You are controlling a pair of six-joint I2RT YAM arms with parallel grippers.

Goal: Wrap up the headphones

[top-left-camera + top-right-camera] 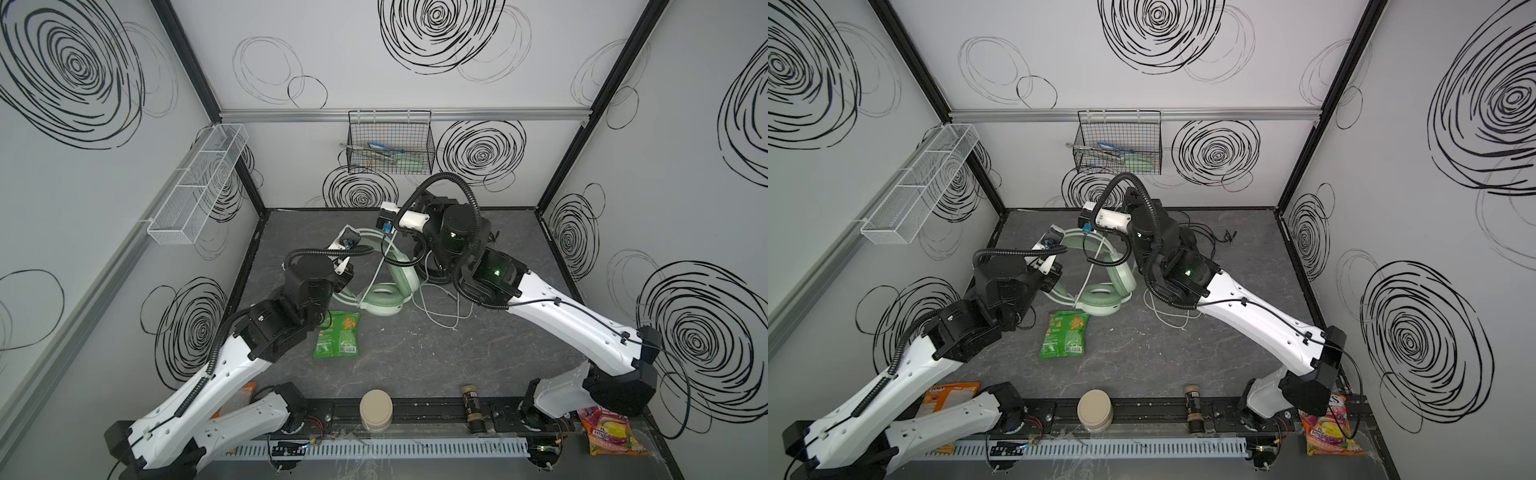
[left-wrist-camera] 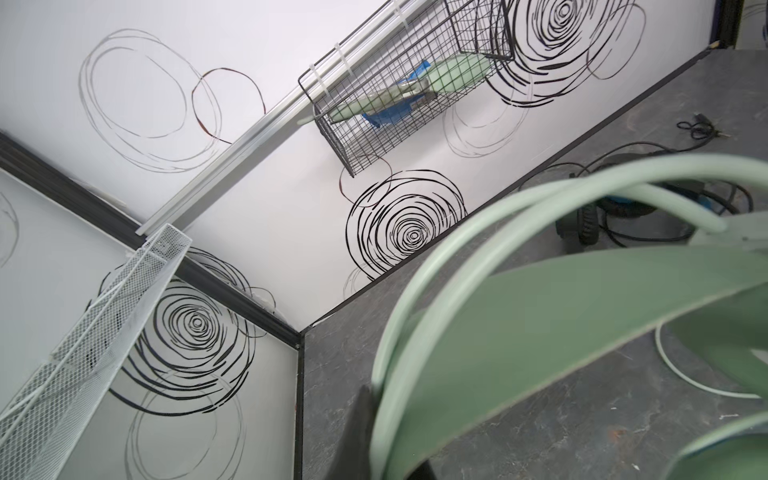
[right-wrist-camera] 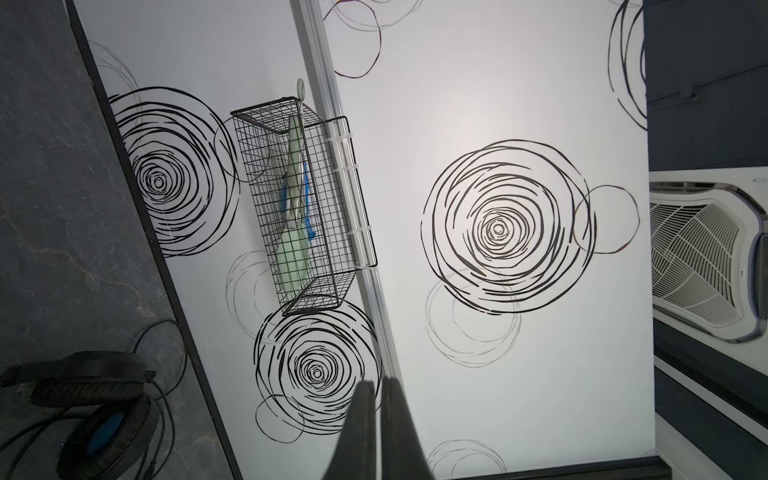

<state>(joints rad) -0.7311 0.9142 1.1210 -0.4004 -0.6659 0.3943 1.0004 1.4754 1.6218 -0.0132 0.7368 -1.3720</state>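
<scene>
The mint-green headphones (image 1: pixel 384 297) are held up above mid-table with their headband (image 2: pixel 540 316) arched up. My left gripper (image 2: pixel 388 449) is shut on that headband at its left side (image 1: pixel 349 264). The pale cable (image 1: pixel 376 270) runs taut from an earcup up across the headband to my right gripper (image 1: pixel 428 198), which is raised near the back wall. Its fingers (image 3: pixel 361 415) stand shut with only a hairline gap, and the cable itself hardly shows there. More pale cable (image 1: pixel 436 309) lies looped under the right arm. The black headphones (image 3: pixel 95 395) with blue lining lie behind, mostly hidden by the right arm in both top views.
A green chip bag (image 1: pixel 337 334) lies in front of the mint-green headset. A black wire basket (image 1: pixel 390 145) hangs on the back wall and a white mesh shelf (image 1: pixel 199 183) on the left wall. A tan jar (image 1: pixel 376 409), a dark bottle (image 1: pixel 471 403) and snack packets (image 1: pixel 611 432) sit along the front rail.
</scene>
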